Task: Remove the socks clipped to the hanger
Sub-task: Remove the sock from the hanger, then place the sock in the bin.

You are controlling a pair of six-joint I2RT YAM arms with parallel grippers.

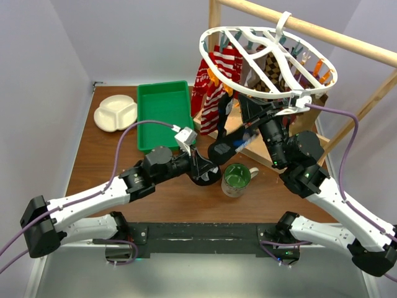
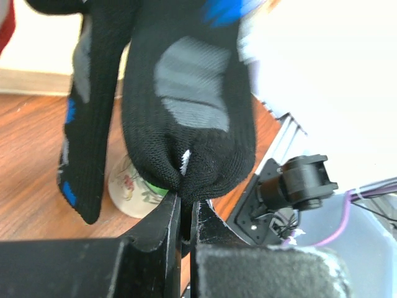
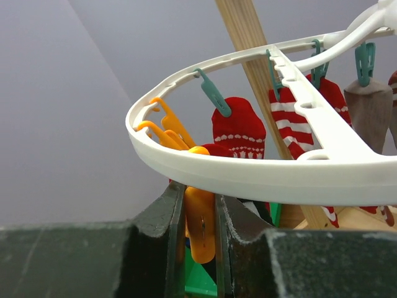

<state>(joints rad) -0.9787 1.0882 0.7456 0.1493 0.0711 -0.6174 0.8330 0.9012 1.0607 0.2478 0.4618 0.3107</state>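
Black knit sock with grey and blue patches (image 2: 186,93) is free of white plastic oval hanger (image 3: 248,174), its toe pinched by the clenched left tool (image 2: 186,205) above brown wooden desk (image 2: 31,155). Orange plastic clip (image 3: 201,239) under the hanger rim is clamped by the right tool (image 3: 200,195). Red-and-white striped socks (image 3: 239,133) are clipped beyond.

No readable text, label, brand or number anywhere.

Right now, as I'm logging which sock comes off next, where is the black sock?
Top view: the black sock is mid-table, free of the hanger and below its near rim, just behind the green mug, its toe pinched by the left gripper.
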